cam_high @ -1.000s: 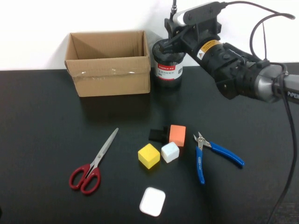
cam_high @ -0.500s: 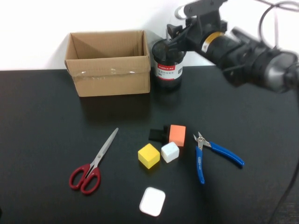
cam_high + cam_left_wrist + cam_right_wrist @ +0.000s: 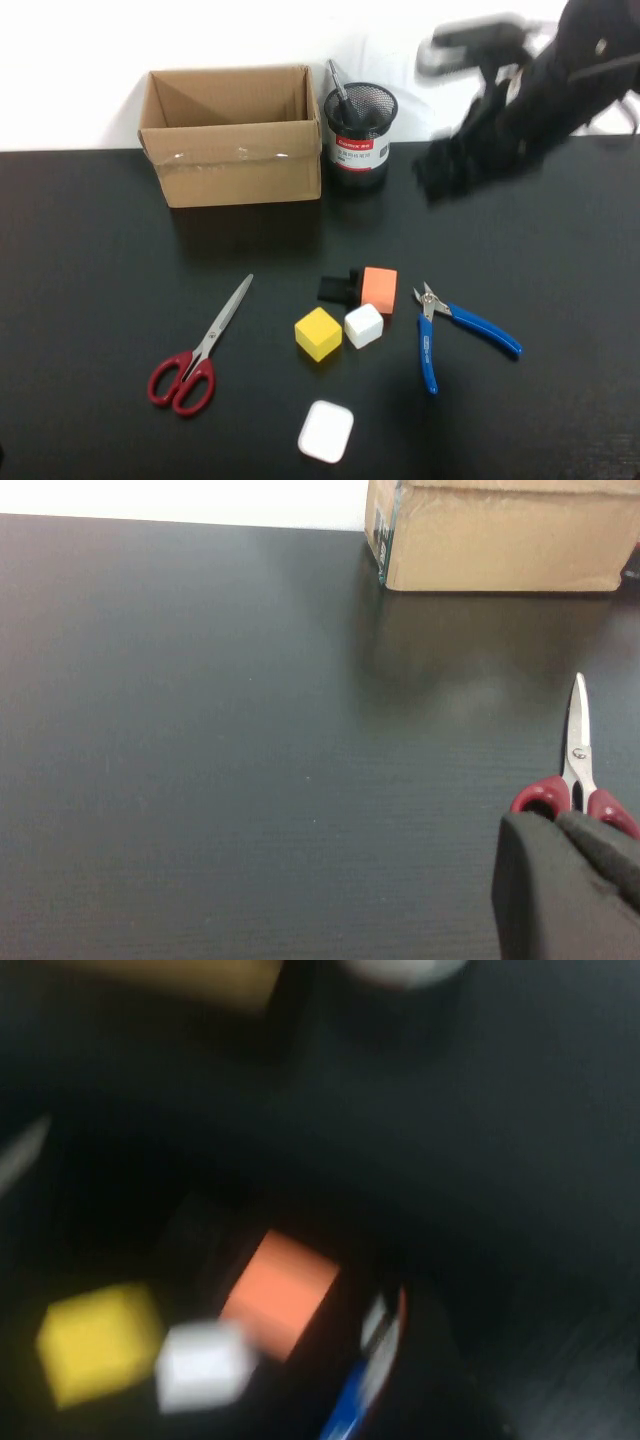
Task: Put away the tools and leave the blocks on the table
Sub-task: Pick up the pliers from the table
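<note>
The black-handled screwdriver (image 3: 340, 85) leans inside the black mesh cup (image 3: 361, 135). My right gripper (image 3: 445, 170) is a blur in the air to the right of the cup, touching nothing. Red-handled scissors (image 3: 195, 350) lie at the front left and blue-handled pliers (image 3: 455, 330) at the right. Between them sit the yellow cube (image 3: 319, 333), white cube (image 3: 364, 325), orange block (image 3: 379, 289), black block (image 3: 335, 288) and flat white square (image 3: 326, 431). My left gripper (image 3: 560, 822) is shut and empty, in the air well away from the scissors.
An open cardboard box (image 3: 232, 135) stands at the back left, right beside the mesh cup. The black table (image 3: 100, 250) runs wide to the left of the scissors. The right wrist view looks down on the orange block (image 3: 280, 1290) and the pliers (image 3: 355, 1400).
My right arm has swung away from the mesh cup, rightward and down. The screwdriver now stands in the cup by itself. The left arm has not moved.
</note>
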Available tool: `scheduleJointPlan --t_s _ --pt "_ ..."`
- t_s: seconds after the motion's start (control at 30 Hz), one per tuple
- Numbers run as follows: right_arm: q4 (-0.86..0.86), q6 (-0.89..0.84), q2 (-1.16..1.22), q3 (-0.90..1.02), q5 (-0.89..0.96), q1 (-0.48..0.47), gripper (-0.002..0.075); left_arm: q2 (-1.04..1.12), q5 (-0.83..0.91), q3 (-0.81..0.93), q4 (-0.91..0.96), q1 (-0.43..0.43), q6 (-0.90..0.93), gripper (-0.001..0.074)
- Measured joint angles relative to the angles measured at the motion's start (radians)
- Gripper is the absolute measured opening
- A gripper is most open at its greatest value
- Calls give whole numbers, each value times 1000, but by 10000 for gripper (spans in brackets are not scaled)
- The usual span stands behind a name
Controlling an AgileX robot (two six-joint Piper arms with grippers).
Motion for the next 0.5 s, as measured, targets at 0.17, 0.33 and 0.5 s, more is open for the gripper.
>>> scheduleJointPlan --t_s 0.17,0.33,0.5 --pt "89 -15 0 181 -42 55 372 0 0 0 6 0 0 -4" --pt "88 53 0 308 -110 95 372 0 0 0 0 0 0 -4" --pt "-5 243 5 362 -225 109 372 0 0 0 6 0 0 -4"
